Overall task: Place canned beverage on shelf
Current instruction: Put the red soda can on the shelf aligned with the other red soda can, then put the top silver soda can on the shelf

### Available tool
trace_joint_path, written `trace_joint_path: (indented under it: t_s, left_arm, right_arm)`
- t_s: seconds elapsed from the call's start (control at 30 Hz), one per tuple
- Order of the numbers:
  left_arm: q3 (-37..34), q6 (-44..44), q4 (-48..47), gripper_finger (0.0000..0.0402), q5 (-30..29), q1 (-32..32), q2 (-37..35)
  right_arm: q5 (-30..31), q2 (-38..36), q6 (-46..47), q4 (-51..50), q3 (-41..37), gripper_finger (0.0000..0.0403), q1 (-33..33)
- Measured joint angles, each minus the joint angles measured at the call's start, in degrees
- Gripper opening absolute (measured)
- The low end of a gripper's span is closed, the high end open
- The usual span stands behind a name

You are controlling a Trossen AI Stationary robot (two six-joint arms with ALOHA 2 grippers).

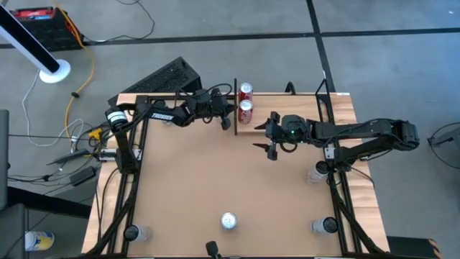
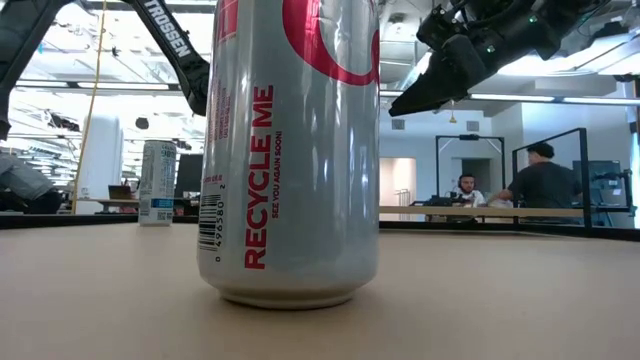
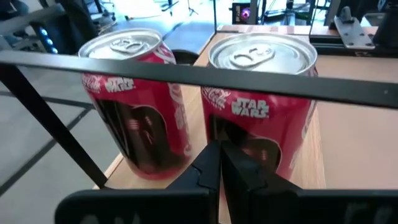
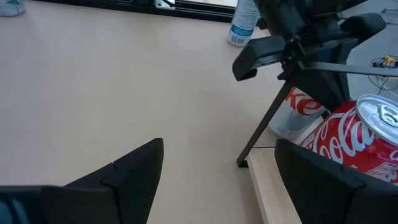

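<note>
Brown tabletop [image 1: 201,180] filled the overhead view, with the pale wooden shelf [image 1: 253,128] at its far edge and a thin black upright bar [image 1: 235,106] at the shelf's left end. Two red cans [image 1: 246,103] stood upright on the shelf just past that bar, one behind the other. The right gripper [image 1: 267,137] hung beside the shelf's near edge with its fingers spread wide and nothing between them; in its own wrist view the nearer red can [image 4: 357,140] sat just ahead of it and off to one side. The left gripper [image 1: 228,106] was pressed up to the bar from the other side, fingers shut on nothing, the two cans directly ahead of it beyond the bar. A silver can [image 1: 228,220] stood upright on the near part of the table, well apart from both grippers and almost opposite the shelf. Judged from this, that can was one of those left to fetch: it lay back toward the near edge from the right gripper, its long axis vertical, and the wide-open right gripper looked the better placed of the two, though neither was close.
</note>
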Motion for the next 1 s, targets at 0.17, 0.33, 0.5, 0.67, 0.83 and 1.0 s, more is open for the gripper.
trace_joint_path:
  t_s: [0.17, 0.33, 0.5, 0.67, 0.83, 1.0]
  left_arm:
    - [0.0, -0.04, 0.03, 0.0, 1.57, 0.0, -0.12]
    - [0.0, 0.17, -0.13, 0.0, 2.33, -0.01, -0.12]
    - [0.0, 0.91, -2.08, 0.0, 1.49, 0.53, -2.89]
    - [0.04, 3.5, -14.44, 0.0, -1.25, 1.19, -10.2]
    - [0.02, 6.43, -25.1, 0.0, -5.52, 1.65, -18.49]
    - [0.0, 7.61, -28.26, 0.0, -3.26, 3.42, -20.79]
  right_arm:
    - [-0.02, 0.0, -1.29, 0.11, 0.0, 0.0331, -0.46]
    - [0.0, 0.0, -1.3, 0.28, 0.0, 0.0331, -1.16]
    - [0.0, 0.0, -0.43, 0.24, 0.0, 0.0331, -1.22]
    - [0.0, 0.0, -0.44, -0.43, 0.0, 0.0331, -1.22]
    - [0.0, 0.0, -1.51, 0.36, 0.0, 0.0331, -1.61]
    - [0.01, 0.0, -1.79, 0.64, 0.0, 0.0331, -2.01]
